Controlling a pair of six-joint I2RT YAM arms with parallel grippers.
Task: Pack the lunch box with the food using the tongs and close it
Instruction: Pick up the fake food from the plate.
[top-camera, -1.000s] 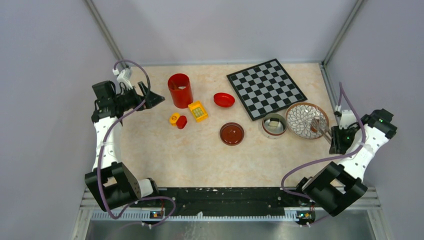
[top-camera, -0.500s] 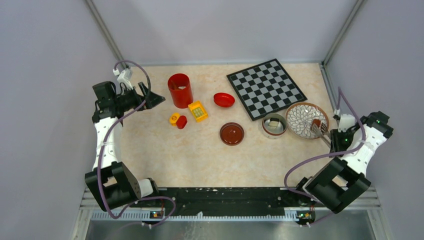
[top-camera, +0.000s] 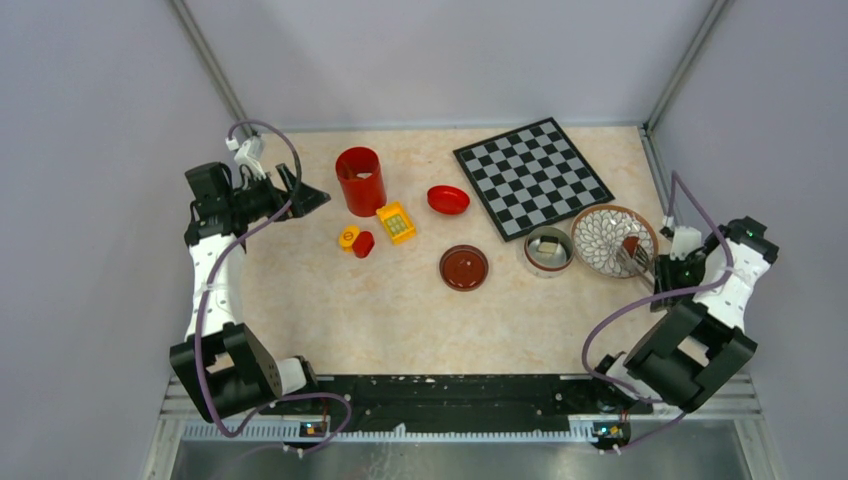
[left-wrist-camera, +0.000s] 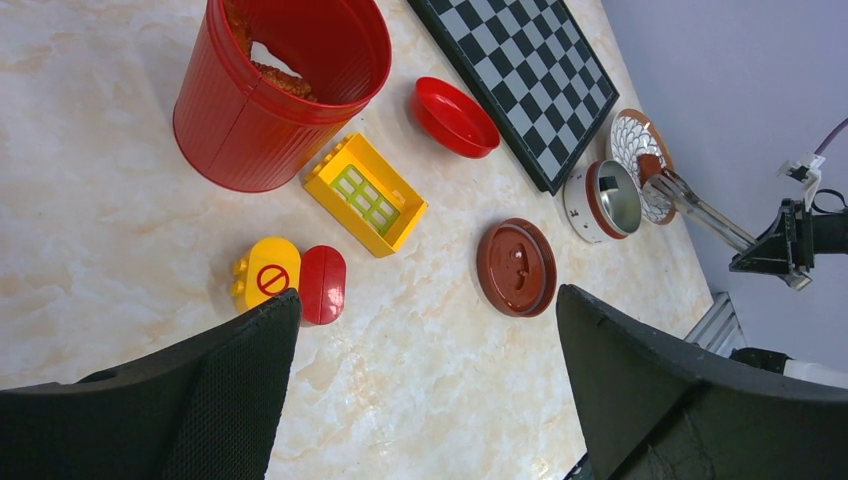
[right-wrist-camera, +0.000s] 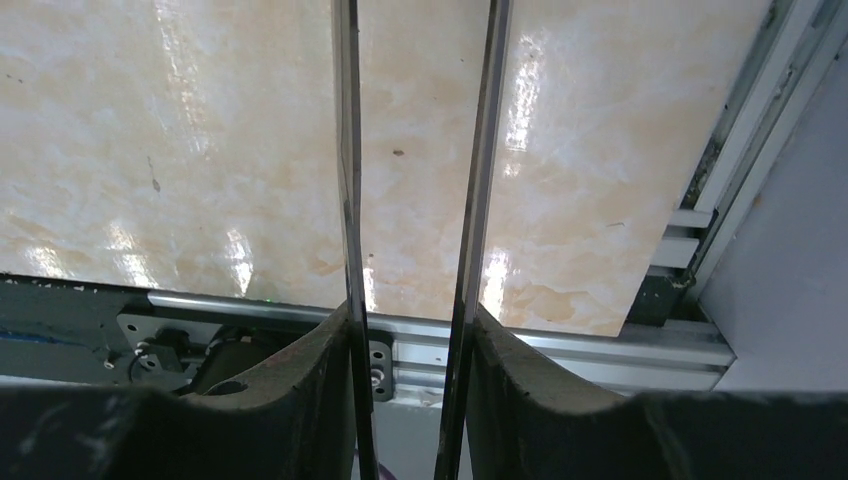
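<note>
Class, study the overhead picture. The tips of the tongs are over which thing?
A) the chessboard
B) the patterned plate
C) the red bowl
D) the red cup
B: held in the right gripper, the tongs reach with their tips over the patterned plate, next to a reddish piece of food.

Open tabletop (top-camera: 400, 330) spans the lower middle of the top view. Left of centre, cup (top-camera: 360, 180), blocks (top-camera: 396, 221) and bowl (top-camera: 448, 199) cluster together. At right, lid (top-camera: 464, 267), lunch box (top-camera: 549, 250) and plate (top-camera: 600, 240) line up below the chessboard (top-camera: 532, 177), with a gap between lid and box and tongs (top-camera: 638, 262) overhanging the plate's right rim.
</note>
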